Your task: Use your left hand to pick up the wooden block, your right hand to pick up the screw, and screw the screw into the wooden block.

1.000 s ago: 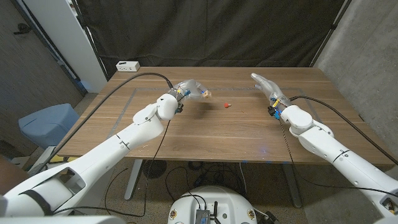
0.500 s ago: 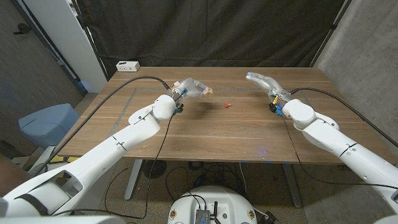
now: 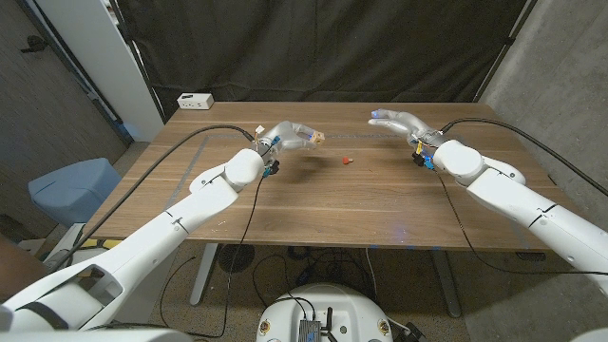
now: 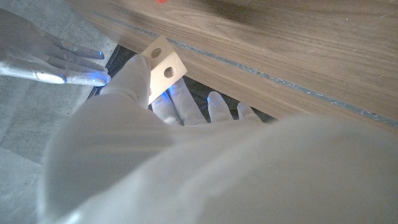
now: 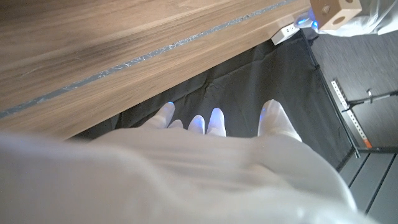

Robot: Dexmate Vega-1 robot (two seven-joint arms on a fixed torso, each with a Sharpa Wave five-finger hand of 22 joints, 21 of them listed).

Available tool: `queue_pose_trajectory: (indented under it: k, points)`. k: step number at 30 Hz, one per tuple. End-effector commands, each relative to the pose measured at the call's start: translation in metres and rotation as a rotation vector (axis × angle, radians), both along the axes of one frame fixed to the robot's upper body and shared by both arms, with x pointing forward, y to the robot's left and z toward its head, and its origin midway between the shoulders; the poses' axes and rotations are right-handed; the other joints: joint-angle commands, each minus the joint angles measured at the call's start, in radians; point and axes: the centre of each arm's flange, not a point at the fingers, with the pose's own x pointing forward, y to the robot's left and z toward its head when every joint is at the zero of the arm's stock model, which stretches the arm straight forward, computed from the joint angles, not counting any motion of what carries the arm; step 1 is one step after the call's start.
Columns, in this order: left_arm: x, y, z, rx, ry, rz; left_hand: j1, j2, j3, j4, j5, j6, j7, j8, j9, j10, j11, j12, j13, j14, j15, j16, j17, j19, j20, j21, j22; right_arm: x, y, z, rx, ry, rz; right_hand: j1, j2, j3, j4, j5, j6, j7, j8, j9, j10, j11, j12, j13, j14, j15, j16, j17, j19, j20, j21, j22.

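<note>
1. Between the two hands, on the brown wooden table [image 3: 313, 204], sits the small red screw [image 3: 347, 161]. It's loose, with nothing touching it.
2. The right hand [image 3: 404, 124] hovers above the tabletop, fingers apart, holding nothing. The screw lies off toward the robot's left from it and a bit nearer the robot, so I'd guess a short reach inward and down.
3. The left hand [image 3: 290, 136] grips the small pale wooden block with round holes [image 3: 317, 141], held up off the table. The screw is just beside it, toward the right hand.
4. The screw lies with its long axis roughly left-right.
</note>
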Motion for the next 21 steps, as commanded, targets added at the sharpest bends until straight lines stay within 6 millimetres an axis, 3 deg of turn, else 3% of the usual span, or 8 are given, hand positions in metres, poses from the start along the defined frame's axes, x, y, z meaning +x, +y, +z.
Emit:
queue_pose_trajectory:
  k: [1, 21]
  points:
    - [0.005, 0.01, -0.008, -0.102, 0.037, -0.078, 0.002, 0.008, -0.008, -0.001, -0.004, 0.004, 0.0, -0.003, 0.004, 0.007, -0.002, -0.002, 0.002, 0.005, -0.073, 0.003, 0.004, -0.003, 0.006, 0.001, 0.005, -0.007, 0.008, 0.017, -0.184, 0.01, -0.062, 0.038, -0.018, 0.008, -0.008, -0.006, 0.011, -0.016, 0.011, 0.005, -0.01, -0.005, 0.0, 0.003, 0.003, -0.001, 0.005, 0.002, 0.004, 0.015, 0.003, 0.003]
    - [0.017, 0.033, -0.016, -0.16, 0.069, -0.16, -0.008, 0.012, -0.017, 0.005, -0.005, 0.012, 0.001, -0.006, 0.004, 0.009, -0.001, -0.006, 0.005, -0.002, -0.068, 0.0, 0.006, -0.007, 0.006, -0.002, 0.006, -0.012, 0.032, 0.042, -0.451, -0.004, -0.133, 0.112, -0.054, 0.027, -0.009, -0.011, 0.037, -0.04, 0.017, 0.008, -0.035, -0.005, -0.004, 0.003, 0.005, 0.007, 0.005, 0.002, 0.016, 0.034, 0.004, 0.003]
